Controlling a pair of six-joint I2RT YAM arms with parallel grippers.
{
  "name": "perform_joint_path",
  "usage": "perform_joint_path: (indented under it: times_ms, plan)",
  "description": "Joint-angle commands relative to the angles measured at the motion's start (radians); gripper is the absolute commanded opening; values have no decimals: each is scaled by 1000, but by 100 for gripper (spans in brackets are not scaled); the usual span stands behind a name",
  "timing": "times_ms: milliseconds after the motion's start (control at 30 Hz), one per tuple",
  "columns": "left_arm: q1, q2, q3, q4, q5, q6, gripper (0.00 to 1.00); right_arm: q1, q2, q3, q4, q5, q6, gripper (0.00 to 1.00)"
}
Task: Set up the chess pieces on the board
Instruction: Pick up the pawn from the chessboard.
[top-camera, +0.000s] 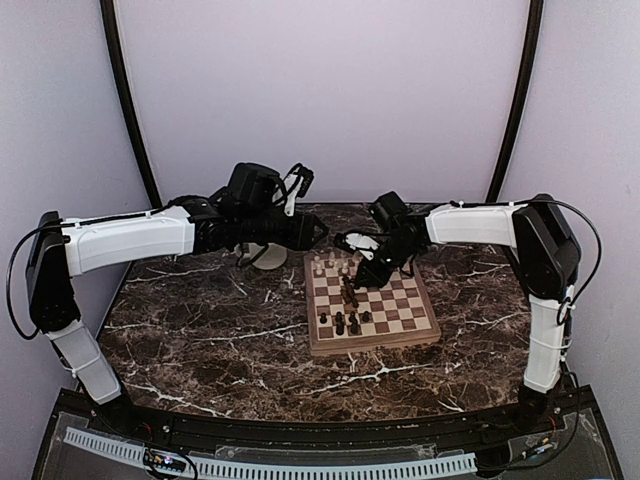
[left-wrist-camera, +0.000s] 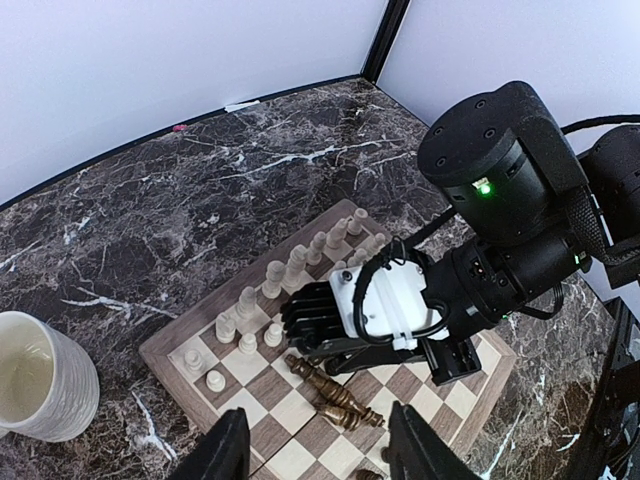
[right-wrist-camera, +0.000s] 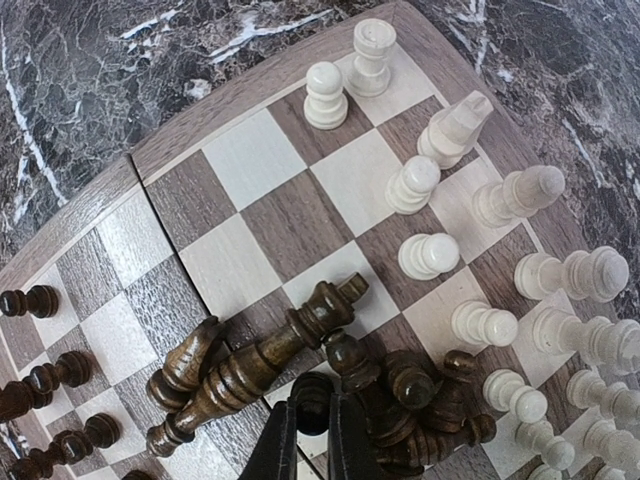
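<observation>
At the bottom centre of my right wrist view, my right gripper (right-wrist-camera: 313, 420) is pressed together on a small dark piece (right-wrist-camera: 312, 395), whose rounded head shows between the two fingertips. Just above and to the left of it lies a heap of dark pieces (right-wrist-camera: 250, 375), tipped over and touching one another, the longest slanting up toward the middle of the frame. A few more dark chessmen (right-wrist-camera: 45, 375) sit along the lower left edge; I cannot tell whether they stand or lie.

Farther up and to the right, the white pieces (right-wrist-camera: 420, 185) stand upright in two rough rows running from the top centre down the right side. All of this rests on the board (right-wrist-camera: 245, 150), whose wooden rim crosses the upper left of the frame, with the dark marble table (right-wrist-camera: 80, 80) beyond it.

My left gripper (left-wrist-camera: 320, 450) shows at the bottom of my left wrist view, fingers (left-wrist-camera: 225, 450) spread with nothing between them, above the board's near squares. A cream mug (left-wrist-camera: 45, 390) stands on the table at the left edge, apart from the board.

In the top view the board lies right of centre.
</observation>
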Motion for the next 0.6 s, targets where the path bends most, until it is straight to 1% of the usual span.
perform_joint_path:
  times_ms: [0, 133, 333, 567]
  plan:
    - [2, -16, 23, -15, 11, 11, 50, 10, -10, 27, -7, -10, 1, 4]
    - [1, -17, 25, -18, 4, 16, 49, 10, -51, 17, -20, -4, -5, 2]
    - [1, -16, 28, -23, -4, 23, 50, 8, -158, -42, -35, 27, -28, 1]
    - [1, -15, 28, -25, -18, 30, 50, 8, -267, -174, -64, -2, -53, 1]
